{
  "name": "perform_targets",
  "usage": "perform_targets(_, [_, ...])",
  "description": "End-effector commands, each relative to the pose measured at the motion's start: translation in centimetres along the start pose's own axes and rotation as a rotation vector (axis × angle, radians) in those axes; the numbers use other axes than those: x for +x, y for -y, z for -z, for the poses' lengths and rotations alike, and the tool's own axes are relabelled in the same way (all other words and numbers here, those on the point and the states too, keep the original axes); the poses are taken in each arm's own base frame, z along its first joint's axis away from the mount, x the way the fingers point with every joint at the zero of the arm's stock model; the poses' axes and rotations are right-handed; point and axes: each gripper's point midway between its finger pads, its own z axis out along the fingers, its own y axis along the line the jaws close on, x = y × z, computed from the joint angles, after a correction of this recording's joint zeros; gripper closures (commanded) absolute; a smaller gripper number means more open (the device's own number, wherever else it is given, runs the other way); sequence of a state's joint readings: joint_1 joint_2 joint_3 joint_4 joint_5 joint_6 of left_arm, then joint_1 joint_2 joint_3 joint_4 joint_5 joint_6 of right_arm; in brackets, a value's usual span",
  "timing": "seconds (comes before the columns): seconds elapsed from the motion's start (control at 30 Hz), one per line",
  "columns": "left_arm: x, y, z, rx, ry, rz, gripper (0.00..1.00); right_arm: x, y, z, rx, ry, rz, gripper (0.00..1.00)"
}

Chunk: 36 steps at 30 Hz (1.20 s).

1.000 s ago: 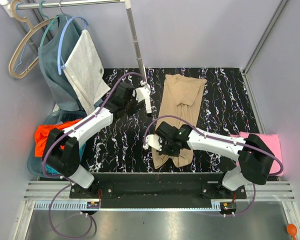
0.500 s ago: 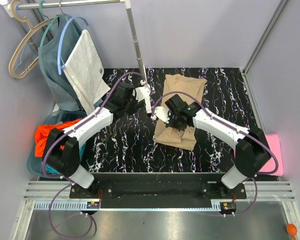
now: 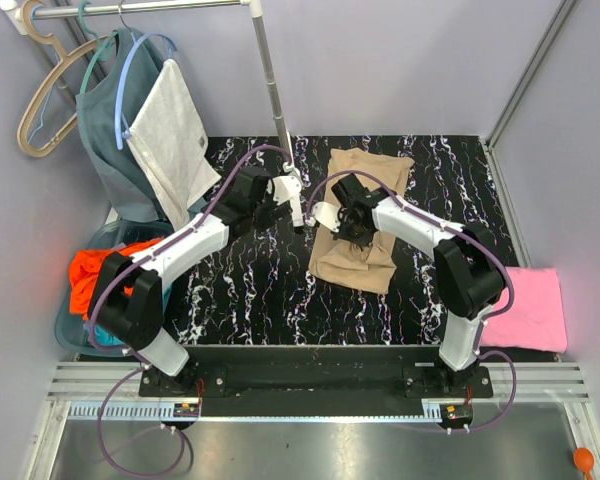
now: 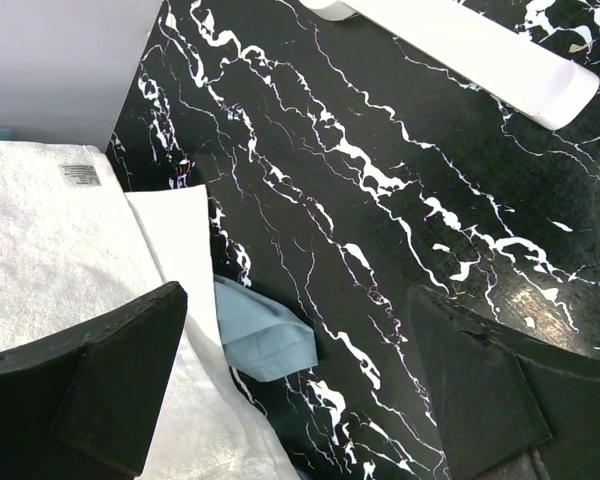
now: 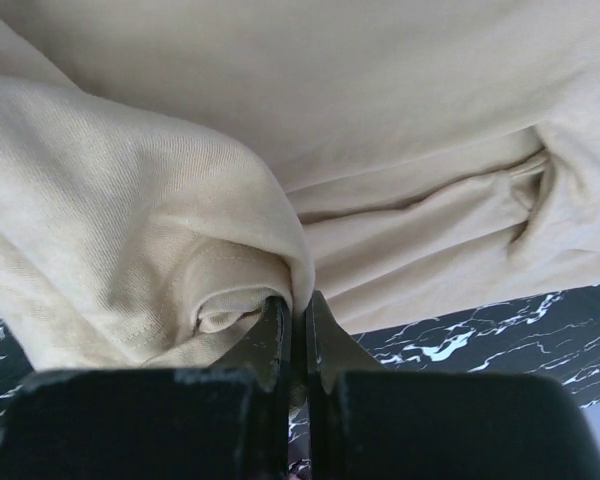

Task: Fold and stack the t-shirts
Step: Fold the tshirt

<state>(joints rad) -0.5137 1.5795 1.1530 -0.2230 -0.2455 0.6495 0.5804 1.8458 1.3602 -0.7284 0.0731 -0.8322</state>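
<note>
Wooden and plastic hangers (image 3: 40, 110) are seen at far left on a rail, from which a teal t-shirt (image 3: 102, 110) and a pale grey cloth (image 3: 170, 135) are hung. Below them, a bright orange t-shirt (image 3: 90, 278) is bundled in a blue bin (image 3: 68, 330) beside the black marbled table (image 3: 245, 290).

The left gripper (image 3: 277, 210) is held over the far left part of the table, just beside the white foot (image 3: 296, 200) of the rack pole (image 3: 270, 80). In the left wrist view its jaws are spread wide, with nothing between the dark fingers (image 4: 110, 390). Bare marble is framed there, with the pale cloth and its sewn label (image 4: 80, 175) at the left. A light blue scrap (image 4: 265, 335) is tucked under that cloth's edge.

At the centre of the table the tan t-shirt (image 3: 365, 255) is laid lengthwise. Its near part is doubled over and its far end is spread flat towards the back wall. The right gripper (image 3: 355, 228) is lowered onto the middle of this shirt. In the right wrist view the fingertips (image 5: 325, 340) are pressed together and a fold of tan cloth (image 5: 180, 200) is pinched between them.

A pink t-shirt (image 3: 530, 308) is laid folded at the near right corner of the table, well apart from the tan one. A small orange object (image 3: 583, 458) is seen on the floor at lower right.
</note>
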Motion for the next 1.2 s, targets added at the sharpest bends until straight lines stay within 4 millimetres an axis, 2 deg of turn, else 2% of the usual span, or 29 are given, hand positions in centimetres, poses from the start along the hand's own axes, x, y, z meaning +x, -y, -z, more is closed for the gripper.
perform_targets(0.0, [-1.3, -0.5, -0.5, -0.017, 0.057, 0.018, 0.01, -1.8, 3.2, 0.8, 0.063, 0.067, 0.01, 1.0])
perform_targets(0.23, [-1.1, -0.4, -1.0, -0.012, 0.049, 0.021, 0.01, -2.6, 4.4, 0.7, 0.076, 0.084, 0.01, 1.0])
perform_targets(0.57, [-1.3, -0.4, -1.1, -0.009, 0.049, 0.016, 0.01, -2.9, 5.2, -1.7, 0.069, 0.071, -0.009, 0.99])
perform_targets(0.63, [-1.2, -0.3, -1.1, -0.008, 0.048, 0.014, 0.01, -2.8, 5.5, -1.9, 0.083, 0.062, -0.014, 0.92])
perform_targets(0.77, [-0.9, 0.0, -1.2, -0.002, 0.043, 0.014, 0.01, -2.5, 6.1, -2.2, 0.11, 0.052, -0.037, 0.59])
perform_targets(0.9, [-0.7, 0.3, -1.3, 0.006, 0.043, 0.019, 0.01, -2.4, 7.6, -2.1, 0.191, 0.05, -0.075, 0.43])
perform_targets(1.17, [-0.9, 0.1, -1.4, -0.004, 0.049, 0.015, 0.01, -2.1, 10.8, -1.9, 0.345, 0.019, -0.141, 0.39])
